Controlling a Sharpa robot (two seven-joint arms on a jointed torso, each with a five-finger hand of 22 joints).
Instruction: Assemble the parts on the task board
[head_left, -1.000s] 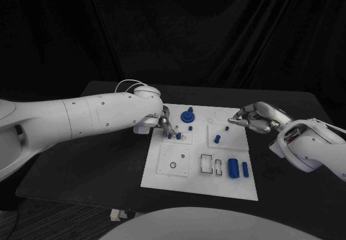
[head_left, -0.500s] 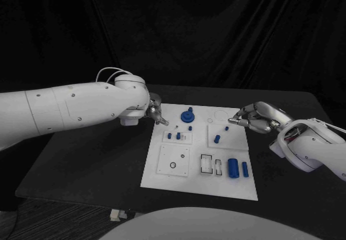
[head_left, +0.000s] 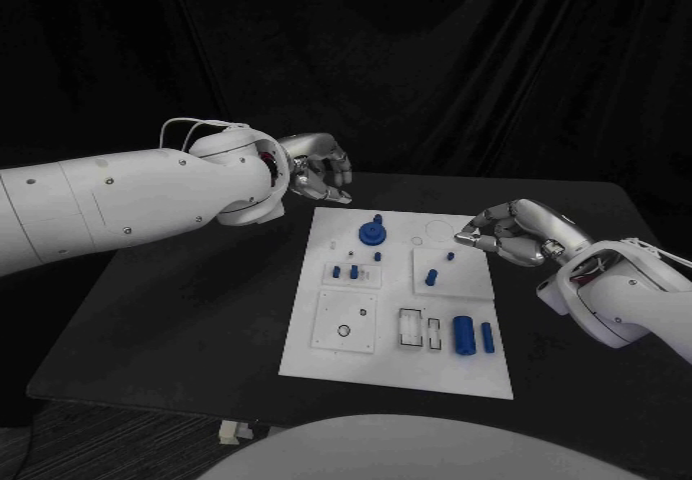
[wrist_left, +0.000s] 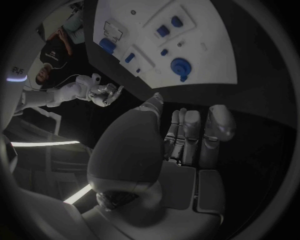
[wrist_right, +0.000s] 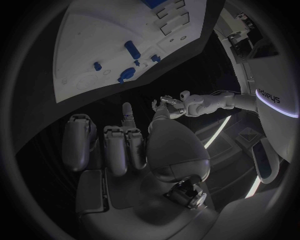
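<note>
The white task board (head_left: 329, 358) lies in the middle of the black table. A blue round knob (head_left: 374, 233) stands near its far edge, with small blue pegs (head_left: 345, 271) in front of it. Two more small pieces (head_left: 440, 268) sit toward the right. A thick blue cylinder (head_left: 464, 335) and a thinner one (head_left: 489, 338) lie near the front right. My left hand (head_left: 315, 168) hangs above the table beyond the board's far left corner, fingers curled in, nothing in them (wrist_left: 187, 135). My right hand (head_left: 512, 232) hovers at the board's right edge, fingers curled (wrist_right: 122, 145) and holding nothing.
Outlined recesses (head_left: 421, 328) and a square plate with a small ring (head_left: 346, 330) mark the board's front half. Black table surface (head_left: 188, 320) stretches to the left of the board. In the left wrist view, the board (wrist_left: 206, 40) lies well beyond the fingers.
My left hand has lifted off the small blue pegs and drawn up and back, past the board's far left corner. The right hand has stayed put.
</note>
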